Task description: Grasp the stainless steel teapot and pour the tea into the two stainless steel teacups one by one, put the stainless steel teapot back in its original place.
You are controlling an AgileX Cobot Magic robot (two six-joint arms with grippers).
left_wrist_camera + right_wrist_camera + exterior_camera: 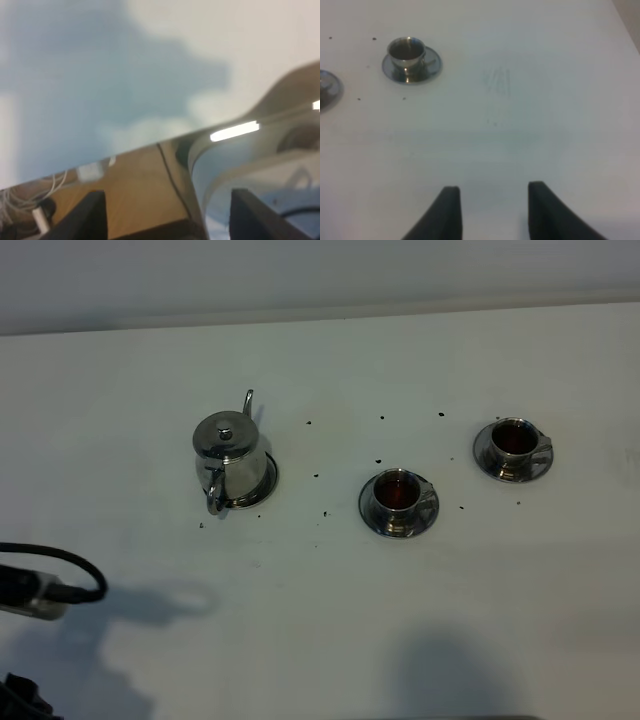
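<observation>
The teapot [228, 458] stands on its saucer [264, 486] at table [300, 620] left, both cups [398, 496] [516, 444] holding dark tea, each on its own saucer. Neither gripper holds anything: the left gripper [167, 215] hangs with fingers spread wide at the table edge, the right gripper [492, 210] open over bare table. The blurred left view hides clearance, so a careless arm sweep could perhaps topple the full cups.

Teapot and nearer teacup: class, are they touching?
Apart. The exterior high view shows bare table between the teapot and the nearer teacup.
</observation>
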